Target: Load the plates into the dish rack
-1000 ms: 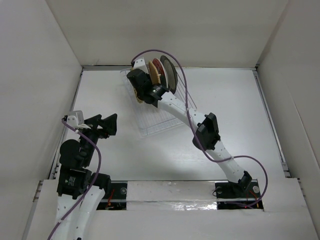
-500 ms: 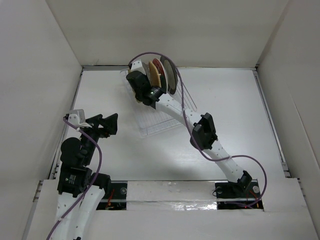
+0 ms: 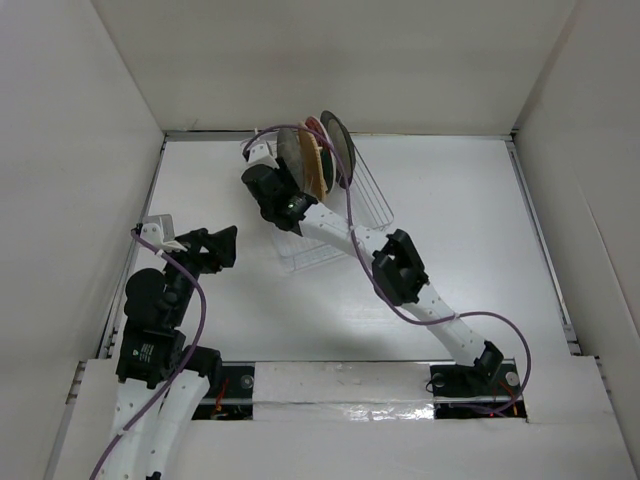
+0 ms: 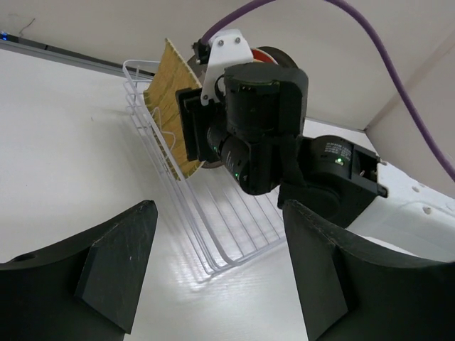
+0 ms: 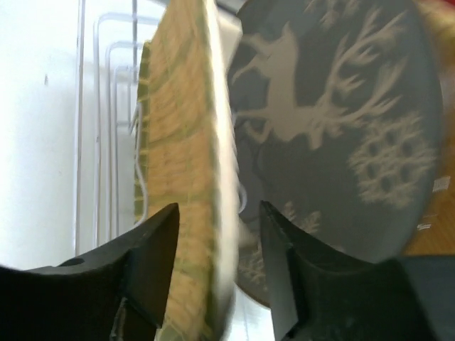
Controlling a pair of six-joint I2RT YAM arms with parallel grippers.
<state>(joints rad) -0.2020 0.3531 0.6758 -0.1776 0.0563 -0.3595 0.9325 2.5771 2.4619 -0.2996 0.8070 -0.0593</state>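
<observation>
The clear dish rack (image 3: 325, 235) lies at the back centre, and also shows in the left wrist view (image 4: 213, 227). Plates stand on edge in its far end: a yellow-orange woven one (image 3: 317, 162), a red-teal floral one (image 3: 314, 127) and a dark-rimmed one (image 3: 338, 145). My right gripper (image 3: 272, 190) reaches in there. In the right wrist view its jaws are apart and straddle the edge of a woven plate (image 5: 181, 163), with a gap beside the right finger (image 5: 284, 277). The grey deer plate (image 5: 334, 128) stands just behind. My left gripper (image 3: 207, 250) is open and empty, left of the rack.
White walls enclose the table on three sides. The right arm's purple cable (image 3: 345, 190) loops over the rack. The left wrist view shows the right gripper's body (image 4: 259, 128) against the woven plate (image 4: 169, 106).
My right gripper has moved lower, beside the standing plates. The left arm has barely shifted.
</observation>
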